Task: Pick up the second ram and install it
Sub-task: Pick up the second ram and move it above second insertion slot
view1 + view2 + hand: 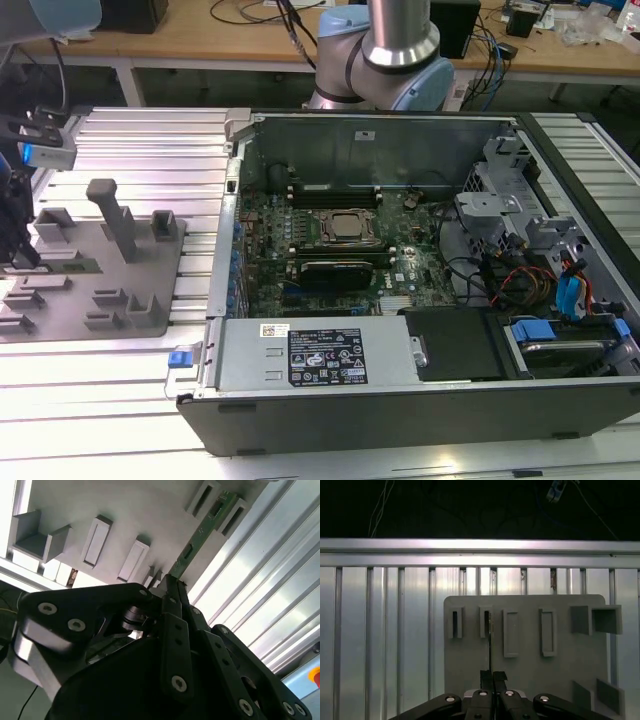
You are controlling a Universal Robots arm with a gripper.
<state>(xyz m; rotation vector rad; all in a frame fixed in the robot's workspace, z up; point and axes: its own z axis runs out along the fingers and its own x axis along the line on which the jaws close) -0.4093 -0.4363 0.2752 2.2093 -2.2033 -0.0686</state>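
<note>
You have the gripper (493,674) at the far edge of the exterior view's left, over the gray fixture plate (535,680) that lies on the slatted aluminium counter (130,150). In both wrist views its two fingers (485,677) are drawn together and clamped on the near end of the second ram (199,539), a thin green stick standing on edge. In the first wrist view you look straight along that edge: it shows as a narrow dark line running from the fingertips to one of the slotted holders on the plate. In the second wrist view you see the stick's green face with a small dark chip on it, and its far end sits between two upright gray holders (231,517). You cannot tell from these views whether its lower edge rests in the fixture or has come clear of it. Other raised blocks and empty slots stand beside it on the same plate. Well apart, toward the exterior view's right, the open computer case (400,415) lies with its motherboard (300,215) facing up. The CPU socket (348,228) sits near the middle of the board, with long black memory slots (335,187) just above it in the frame. The labelled power supply (320,355) runs along the lower edge of the case. The arm's base (395,50) stands behind the case at the top centre of the frame.
</note>
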